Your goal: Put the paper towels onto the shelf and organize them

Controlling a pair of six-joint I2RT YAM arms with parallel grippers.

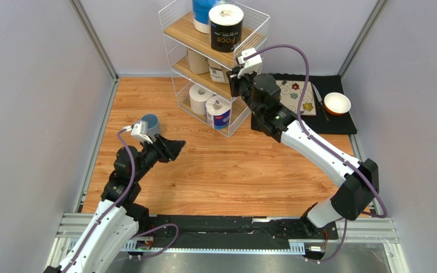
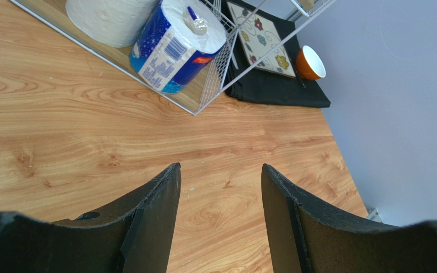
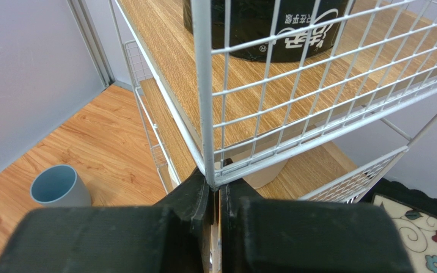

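Observation:
The white wire shelf [image 1: 175, 57] stands at the back of the table. Its top board holds a dark-wrapped roll [image 1: 226, 28] and a blue-wrapped roll [image 1: 203, 14]. The middle board holds two tan-wrapped rolls [image 1: 198, 60]. The bottom board holds a plain white roll [image 1: 201, 98] and a blue-labelled roll [image 1: 219, 112]. My right gripper [image 1: 237, 77] is at the shelf's near right corner. In the right wrist view its jaws [image 3: 215, 185] are shut on the thin corner post [image 3: 203, 85], under the dark roll [image 3: 266, 28]. My left gripper [image 2: 221, 173] is open and empty above bare wood, short of the blue-labelled roll [image 2: 175, 45].
A blue cup [image 1: 150, 123] stands on the table just behind my left gripper. A black mat [image 1: 340, 122] at the back right carries a flowered tile [image 1: 295, 96], a knife and an orange-and-white bowl [image 1: 337, 103]. Grey walls close in both sides.

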